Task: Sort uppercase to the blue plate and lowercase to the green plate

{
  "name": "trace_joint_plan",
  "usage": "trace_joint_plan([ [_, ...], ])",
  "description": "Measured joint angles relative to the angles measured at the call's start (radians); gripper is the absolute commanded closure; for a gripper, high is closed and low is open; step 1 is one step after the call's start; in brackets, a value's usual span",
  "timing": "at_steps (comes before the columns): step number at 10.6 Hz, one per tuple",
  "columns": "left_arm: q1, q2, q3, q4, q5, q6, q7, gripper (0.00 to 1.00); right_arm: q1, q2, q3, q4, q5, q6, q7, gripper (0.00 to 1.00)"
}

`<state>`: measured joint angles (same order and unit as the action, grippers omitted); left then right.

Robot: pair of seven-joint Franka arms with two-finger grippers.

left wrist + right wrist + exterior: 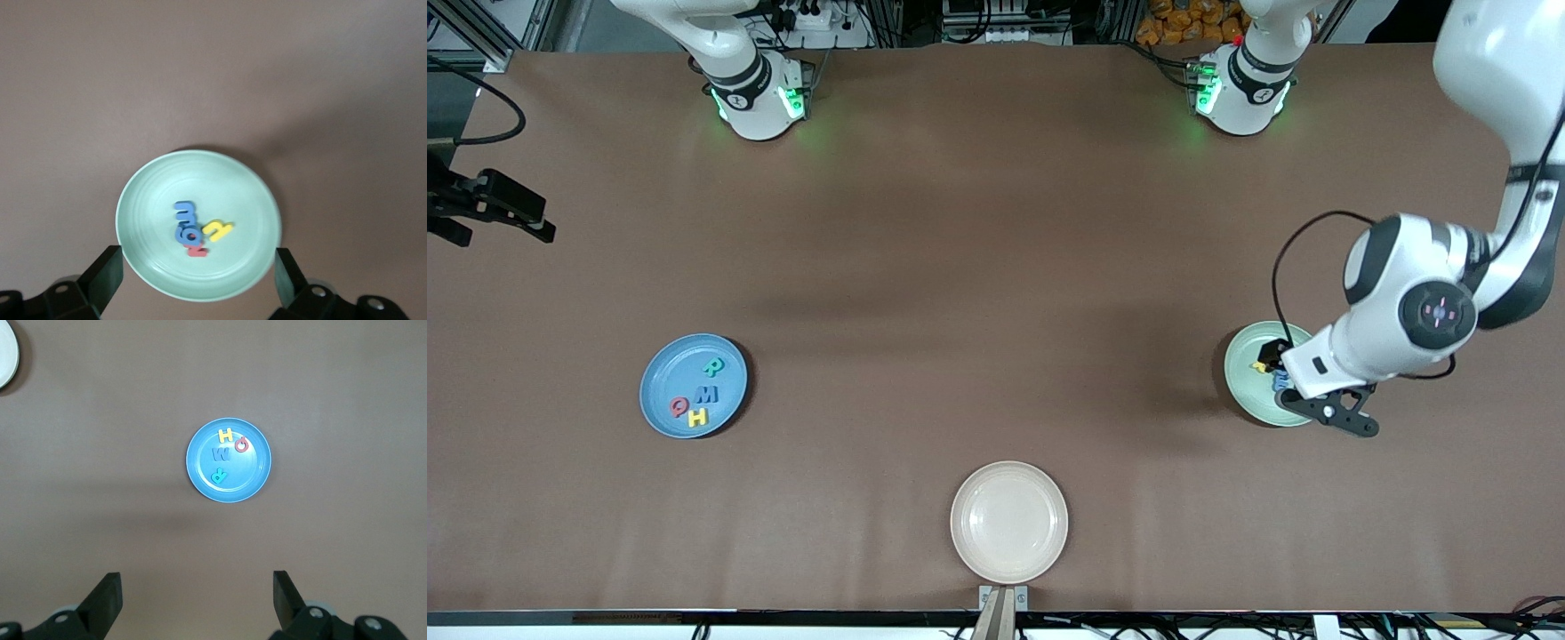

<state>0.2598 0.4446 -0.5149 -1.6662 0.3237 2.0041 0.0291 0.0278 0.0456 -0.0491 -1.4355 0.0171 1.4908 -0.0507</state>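
A wide brown matte bench (978, 267) carries three round raised-rim plates of one size. The plain light-blue plate (693, 386) lies toward the right arm's end; the pale mint-green plate (1249, 356) lies toward the left arm's end; an unused glossy beige plate (1009, 522) sits nearest the front camera.

The left pincer (199, 280) hangs over the green plate, spread wide and holding nothing. The right pincer (197, 603), also wide and empty, waits high above the bench with the blue plate in its sight.

On the blue plate the foam capitals lie flat and close together: teal R (713, 365), blue W (708, 393), red Q (679, 408), yellow H (697, 417). On the green plate the smaller foam letters bunch in a touching cluster: a blue m-like piece (184, 213), a blue g (186, 233), yellow h (217, 230), red w (196, 251).

Sorting looks complete. The letters appear light, soft and slightly grippy; a pinch across a straight stroke would likely hold best, though the crowded lowercase pieces leave little room.
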Motion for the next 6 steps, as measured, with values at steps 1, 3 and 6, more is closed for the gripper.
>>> trace_joint_plan([
  [1,-0.076,-0.062,0.061,0.0,-0.051,-0.032,-0.021,0.0,0.0,0.0,0.0,0.0,0.0,0.0,0.0,0.0],
  [3,-0.201,-0.169,0.167,0.0,-0.124,-0.085,-0.036,0.0,0.0,0.0,0.001,0.0,0.0,0.001,0.0,0.0],
  [6,-0.332,-0.296,0.3,-0.001,-0.186,-0.15,-0.037,0.0,0.0,0.0,0.0,0.0,0.0,0.001,0.0,0.0],
])
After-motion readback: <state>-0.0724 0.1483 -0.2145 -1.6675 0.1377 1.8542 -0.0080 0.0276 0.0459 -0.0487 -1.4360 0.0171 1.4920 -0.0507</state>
